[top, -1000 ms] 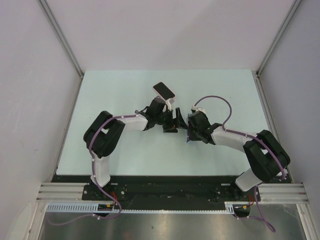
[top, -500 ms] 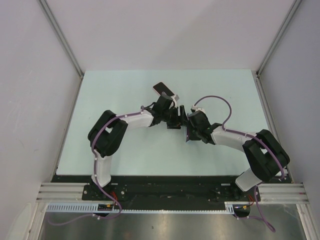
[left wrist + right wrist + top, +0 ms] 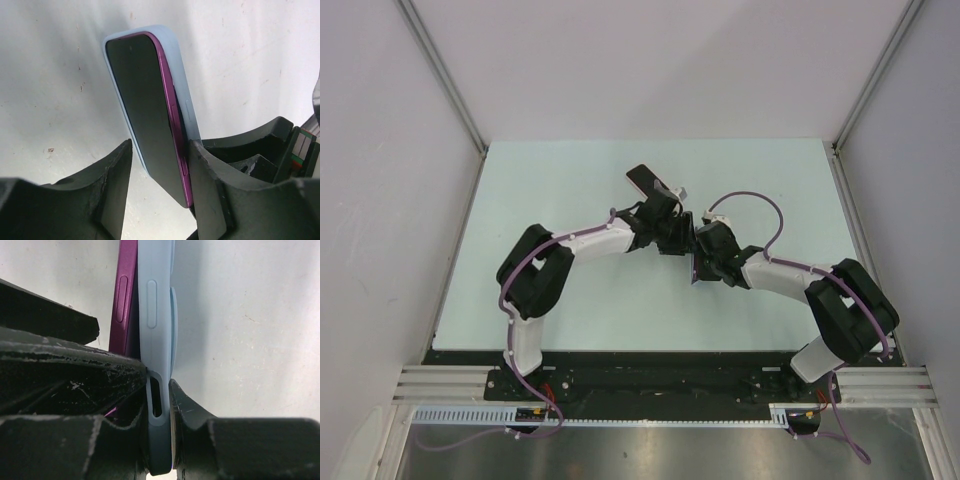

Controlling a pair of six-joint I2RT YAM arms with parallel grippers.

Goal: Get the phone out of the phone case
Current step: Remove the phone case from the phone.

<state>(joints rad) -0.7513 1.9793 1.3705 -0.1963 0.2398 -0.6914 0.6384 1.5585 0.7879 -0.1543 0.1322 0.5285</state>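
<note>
A phone with a purple frame and dark screen (image 3: 145,115) sits in a light-blue case (image 3: 182,80) and stands on its long edge above the table. My right gripper (image 3: 159,380) is shut on the case's (image 3: 155,315) lower end. The purple phone edge (image 3: 125,300) runs just left of its grip. My left gripper (image 3: 161,150) is open and straddles the phone's lower end. Its right finger (image 3: 210,190) touches the purple edge. Its left finger (image 3: 112,185) stands clear of the screen. In the top view both grippers (image 3: 672,238) (image 3: 698,262) meet at mid-table.
A dark flat rectangle with a pale rim (image 3: 645,180) shows just behind my left wrist. The pale green table (image 3: 550,190) is bounded by white walls with metal rails at left, right and back. A purple cable (image 3: 760,200) loops above my right arm.
My left gripper has hardly moved and is now closing its jaws around the phone. The right arm has hardly moved.
</note>
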